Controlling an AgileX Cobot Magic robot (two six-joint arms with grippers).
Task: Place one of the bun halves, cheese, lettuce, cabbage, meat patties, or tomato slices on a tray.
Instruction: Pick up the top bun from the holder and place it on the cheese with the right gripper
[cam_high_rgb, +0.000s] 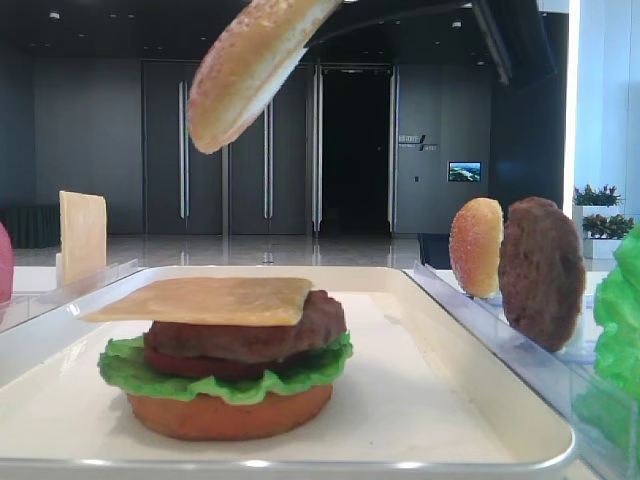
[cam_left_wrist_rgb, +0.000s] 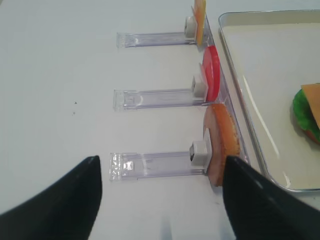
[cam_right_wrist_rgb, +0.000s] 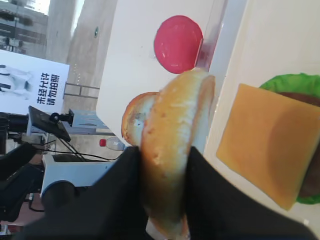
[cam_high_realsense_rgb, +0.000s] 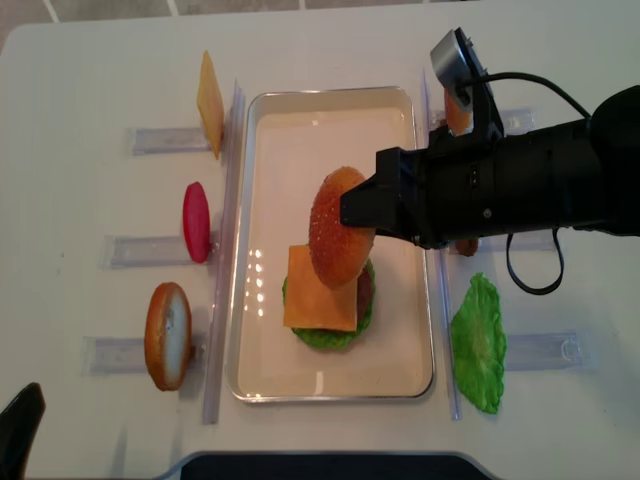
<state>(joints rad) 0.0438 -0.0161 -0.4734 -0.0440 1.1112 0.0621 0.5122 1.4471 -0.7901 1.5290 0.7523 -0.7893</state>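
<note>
Right gripper (cam_high_realsense_rgb: 368, 212) clamped on bun top (cam_high_realsense_rgb: 338, 226), held tilted in air over tray (cam_high_realsense_rgb: 330, 100), above cheese (cam_high_realsense_rgb: 320, 288) topping stack; left gripper (cam_left_wrist_rgb: 160, 192) jaws apart, holding nothing, beside rack (cam_left_wrist_rgb: 157, 165)

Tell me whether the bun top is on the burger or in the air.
In the air: the bun top, tilted, is gripped by the right tool above the cheese, a clear gap between them.
</note>
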